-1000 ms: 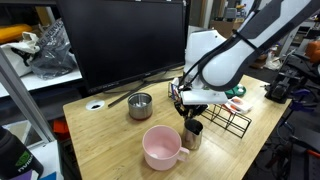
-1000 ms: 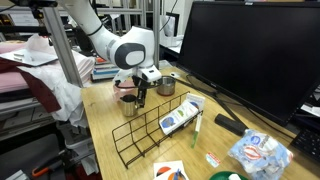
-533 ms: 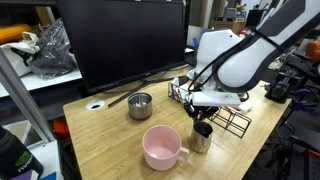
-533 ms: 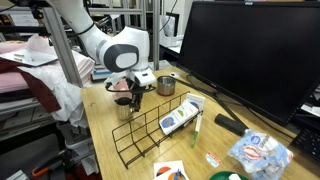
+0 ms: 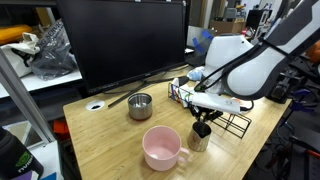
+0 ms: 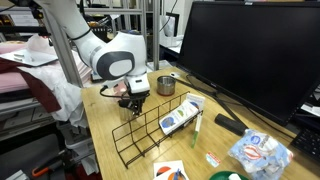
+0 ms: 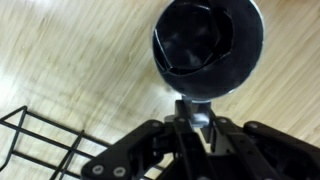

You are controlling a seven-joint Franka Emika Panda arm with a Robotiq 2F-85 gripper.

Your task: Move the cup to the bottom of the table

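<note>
The small shiny steel cup (image 5: 199,139) is near the front edge of the light wooden table (image 5: 100,140), to the right of the pink mug (image 5: 160,148). My gripper (image 5: 203,126) comes down from above and is shut on the cup's handle. In the wrist view the cup (image 7: 208,45) shows from above, with the fingers (image 7: 195,108) pinched on its handle. I cannot tell whether the cup rests on the wood or hangs just above it. In an exterior view the gripper (image 6: 134,103) is low by the table's far end, and the cup is hard to make out there.
A steel pot (image 5: 140,105) stands near the monitor (image 5: 125,45). A black wire rack (image 5: 228,117) sits just behind the gripper and also shows in the wrist view (image 7: 40,140). A round cable hole (image 5: 96,104) is at a back corner.
My gripper has carried the cup away from the pink mug and towards the wire rack. It now sits further from the monitor. The mug and pot have not moved.
</note>
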